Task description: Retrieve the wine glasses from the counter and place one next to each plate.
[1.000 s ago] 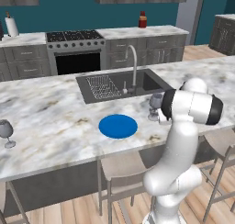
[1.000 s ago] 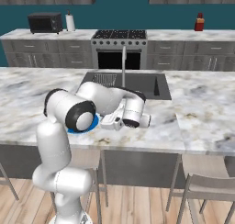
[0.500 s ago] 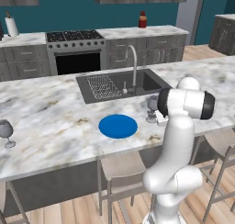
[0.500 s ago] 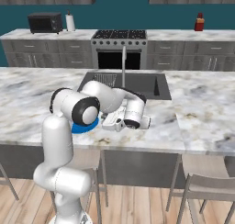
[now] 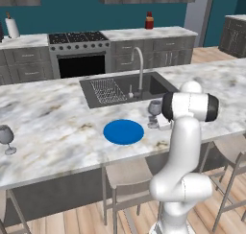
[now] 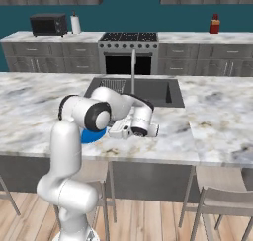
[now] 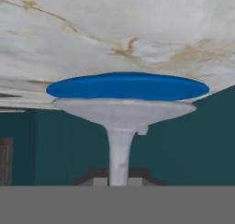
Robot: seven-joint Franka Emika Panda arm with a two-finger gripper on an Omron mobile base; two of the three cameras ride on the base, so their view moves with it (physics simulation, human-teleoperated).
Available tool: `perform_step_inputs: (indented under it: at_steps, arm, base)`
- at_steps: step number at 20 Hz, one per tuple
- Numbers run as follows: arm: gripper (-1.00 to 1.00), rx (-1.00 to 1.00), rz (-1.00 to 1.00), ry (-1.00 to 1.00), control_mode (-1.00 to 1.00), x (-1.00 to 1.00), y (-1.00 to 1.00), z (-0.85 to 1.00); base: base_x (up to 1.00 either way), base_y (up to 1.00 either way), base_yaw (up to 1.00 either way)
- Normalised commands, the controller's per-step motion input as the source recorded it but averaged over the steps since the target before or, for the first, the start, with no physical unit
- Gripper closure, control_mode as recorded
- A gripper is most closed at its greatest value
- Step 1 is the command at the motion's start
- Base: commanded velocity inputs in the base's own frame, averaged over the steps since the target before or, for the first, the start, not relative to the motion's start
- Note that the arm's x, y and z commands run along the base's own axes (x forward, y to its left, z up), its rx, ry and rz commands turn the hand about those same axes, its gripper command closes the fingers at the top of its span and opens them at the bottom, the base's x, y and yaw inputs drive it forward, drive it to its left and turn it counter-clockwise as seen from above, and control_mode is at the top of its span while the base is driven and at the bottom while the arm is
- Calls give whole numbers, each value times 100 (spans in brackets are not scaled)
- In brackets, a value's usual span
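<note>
I see one wine glass (image 5: 154, 111) held just above the table (image 5: 53, 127) just right of the blue plate (image 5: 123, 132), between it and the arm's wrist, a little in from the table's front edge and in front of the sink (image 5: 126, 88). In my hand view its foot (image 7: 124, 110) and stem sit upside down against the plate, so the hand is rolled over. The jaws are clamped on the glass's stem. The second wine glass (image 5: 6, 137) stands near the table's left end, well apart from the plate.
</note>
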Motion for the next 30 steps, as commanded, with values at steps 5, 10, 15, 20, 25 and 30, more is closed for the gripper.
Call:
perform_step_inputs:
  at_steps: [5,10,15,20,25,30]
  arm:
    - [100,0,0,1,-100,34,11,-22]
    - [100,0,3,-5,-100,36,0,-32]
    - [100,0,8,-13,-100,26,0,-33]
    - [100,0,8,-10,-100,31,-3,-33]
    - [100,0,7,-9,-100,16,-10,-30]
    - [-100,-5,7,-24,-100,0,-4,-16]
  base:
    - [0,0,0]
    - [0,0,0]
    - [0,0,0]
    - [0,0,0]
    - [0,0,0]
    - [0,0,0]
